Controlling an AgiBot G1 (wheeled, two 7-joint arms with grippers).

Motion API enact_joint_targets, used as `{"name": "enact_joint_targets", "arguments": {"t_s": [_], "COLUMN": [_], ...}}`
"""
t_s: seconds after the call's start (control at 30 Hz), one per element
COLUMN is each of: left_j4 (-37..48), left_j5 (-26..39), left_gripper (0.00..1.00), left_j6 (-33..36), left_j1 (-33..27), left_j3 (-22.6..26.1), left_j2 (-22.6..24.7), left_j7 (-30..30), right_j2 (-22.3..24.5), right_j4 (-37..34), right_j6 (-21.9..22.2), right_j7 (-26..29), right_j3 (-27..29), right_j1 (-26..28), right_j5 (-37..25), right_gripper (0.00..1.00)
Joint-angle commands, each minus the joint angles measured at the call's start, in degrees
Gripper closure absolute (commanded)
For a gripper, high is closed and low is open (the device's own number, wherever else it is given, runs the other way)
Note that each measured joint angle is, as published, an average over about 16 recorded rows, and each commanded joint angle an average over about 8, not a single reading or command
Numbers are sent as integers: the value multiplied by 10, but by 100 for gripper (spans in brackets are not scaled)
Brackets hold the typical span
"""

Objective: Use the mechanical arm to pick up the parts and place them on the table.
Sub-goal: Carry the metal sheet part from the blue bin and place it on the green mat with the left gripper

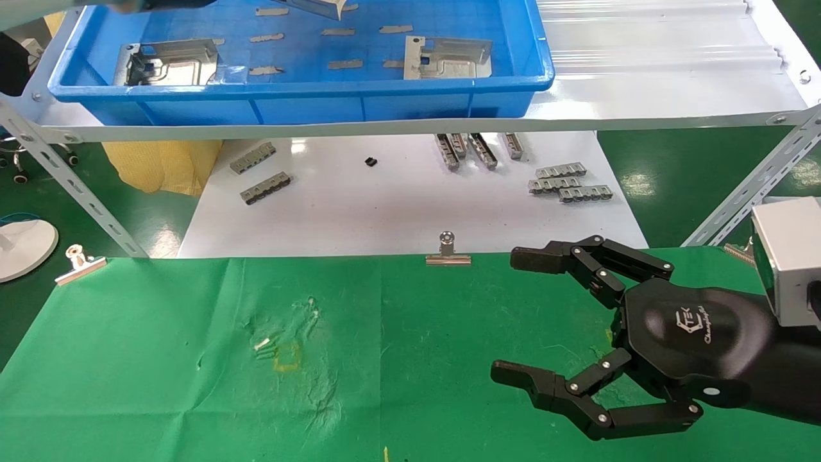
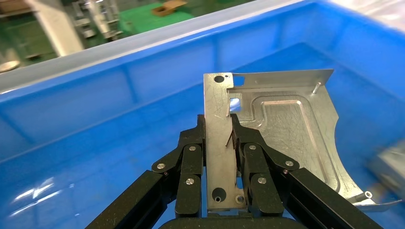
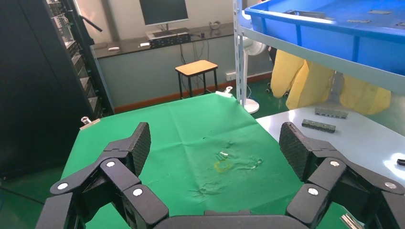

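My left gripper (image 2: 218, 125) is inside the blue bin (image 2: 95, 95), shut on the holed flange of a shiny silver part (image 2: 286, 129). In the head view this part (image 1: 317, 8) barely shows at the top edge, and the left arm is almost out of view. Two more parts (image 1: 170, 62) (image 1: 449, 58) lie in the bin (image 1: 295, 99). My right gripper (image 1: 515, 316) hovers open and empty over the right side of the green cloth table (image 1: 160, 359). In the right wrist view its fingers (image 3: 216, 143) spread wide above the cloth (image 3: 181, 124).
The bin sits on a white shelf (image 1: 641, 70) with angled metal struts (image 1: 70, 186) (image 1: 750, 186). Below it, grey toothed strips (image 1: 567, 183) (image 1: 260, 173) lie on a white tabletop (image 1: 385, 205). Binder clips (image 1: 448, 251) (image 1: 80, 264) hold the cloth's far edge.
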Motion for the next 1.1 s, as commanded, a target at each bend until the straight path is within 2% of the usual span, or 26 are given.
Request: {"name": "enact_joint_targets", "arguments": {"t_s": [0.03,0.37,0.47,0.57,0.83,0.93,1.1], "left_j4": [-7,-52,-68,-109,-265,-268,-211], "left_j5": [-13,-100,-118,-140,-203,-190,-146], "left_gripper": [100,100,100,100,100,100,100], "left_j6": [29,286,364,413,419,411,396], "left_j1": [-1,31,54,89,198,216,230], "left_j3": [-8,-57,-60,-52,30,63,102], "left_j2": [-12,-124,-160,-198,-292,-296,-269], "left_j7": [13,151,201,253,342,382,461], "right_j2": [0,0,0,0,0,0,0], "right_j4": [0,0,0,0,0,0,0], "right_j6": [0,0,0,0,0,0,0], "right_j7": [0,0,0,0,0,0,0], "right_j3": [0,0,0,0,0,0,0], "right_j1": [0,0,0,0,0,0,0], "right_j5": [0,0,0,0,0,0,0], "right_gripper": [0,0,0,0,0,0,0]}}
